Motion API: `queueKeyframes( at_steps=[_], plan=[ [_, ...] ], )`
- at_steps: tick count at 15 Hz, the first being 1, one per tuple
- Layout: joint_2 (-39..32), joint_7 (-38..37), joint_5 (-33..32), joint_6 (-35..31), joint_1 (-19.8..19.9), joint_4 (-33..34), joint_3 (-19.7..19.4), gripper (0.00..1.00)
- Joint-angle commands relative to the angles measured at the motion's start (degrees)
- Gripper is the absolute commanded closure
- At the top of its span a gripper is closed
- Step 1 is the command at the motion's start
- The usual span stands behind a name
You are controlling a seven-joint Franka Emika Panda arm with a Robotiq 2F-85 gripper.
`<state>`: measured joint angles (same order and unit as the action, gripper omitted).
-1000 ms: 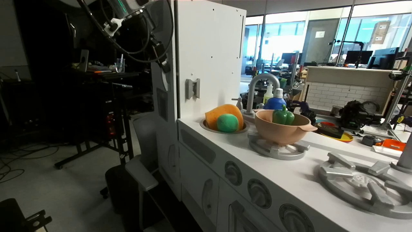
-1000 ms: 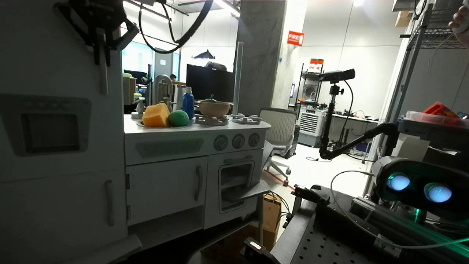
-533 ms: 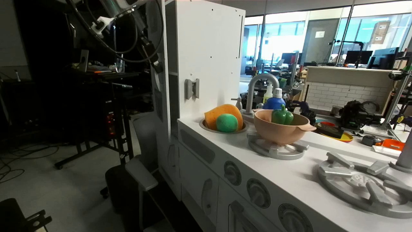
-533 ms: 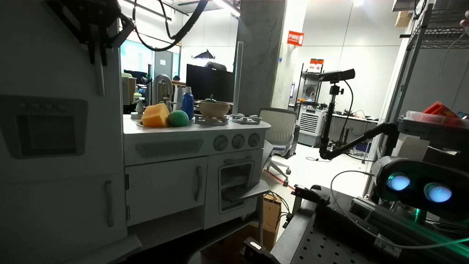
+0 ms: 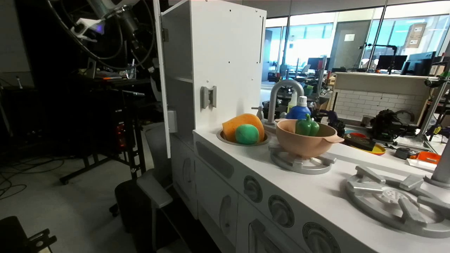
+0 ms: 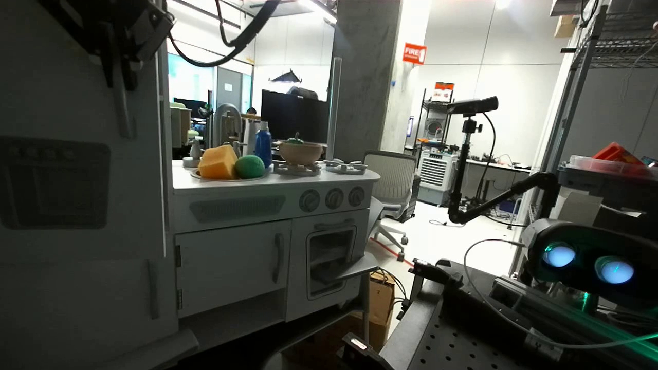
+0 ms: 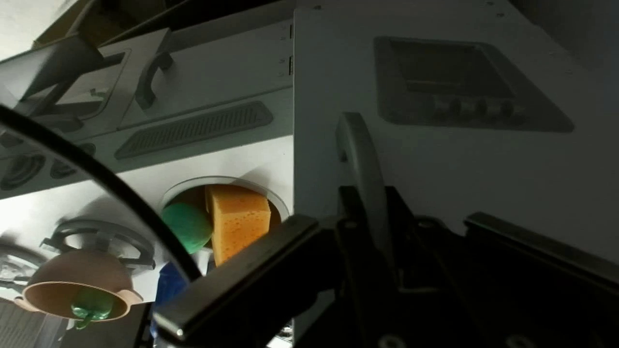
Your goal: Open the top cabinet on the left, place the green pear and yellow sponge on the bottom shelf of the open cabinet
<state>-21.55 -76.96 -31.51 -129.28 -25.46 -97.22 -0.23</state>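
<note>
The tall white cabinet's upper door (image 5: 164,105) stands partly open, hinged at its far edge, and shows a divider shelf (image 5: 182,79) and the bottom compartment (image 5: 182,116) inside. My gripper (image 6: 119,82) is shut on the curved grey door handle (image 6: 122,113). In the wrist view the fingers (image 7: 368,198) close on both sides of the handle (image 7: 360,150). The green pear (image 5: 247,134), a rounded green thing, leans by the orange-yellow sponge (image 5: 230,127) in the sink. The pear (image 7: 187,227) and sponge (image 7: 239,222) also show in the wrist view.
The round sink (image 5: 222,137) sits beside the cabinet, below a grey faucet (image 5: 286,84). A pink bowl (image 5: 302,140) with a green pepper (image 5: 307,126) stands on a burner. A blue bottle (image 6: 263,144) stands behind. A grey chair (image 5: 154,186) stands in front of the cabinet.
The door has swung from closed to partly open, and the inside now shows. My gripper has moved outward from the cabinet with the handle. The pear and sponge have not moved.
</note>
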Motion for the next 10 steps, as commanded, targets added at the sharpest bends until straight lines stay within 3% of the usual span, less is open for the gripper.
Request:
queueKeyframes(
  at_steps=[1,7,8,10],
  plan=[
    [-1.17,-6.29,0.31,1.13,-0.92,-0.13,2.8,0.96],
    [-2.32,-13.9,0.69,4.65,-1.96,2.12,6.25,0.96],
    [-2.41,-14.06,0.98,5.87,-2.44,2.67,7.07,0.6],
    [-2.15,-14.15,1.21,6.16,-2.99,2.29,8.56,0.6]
  ],
)
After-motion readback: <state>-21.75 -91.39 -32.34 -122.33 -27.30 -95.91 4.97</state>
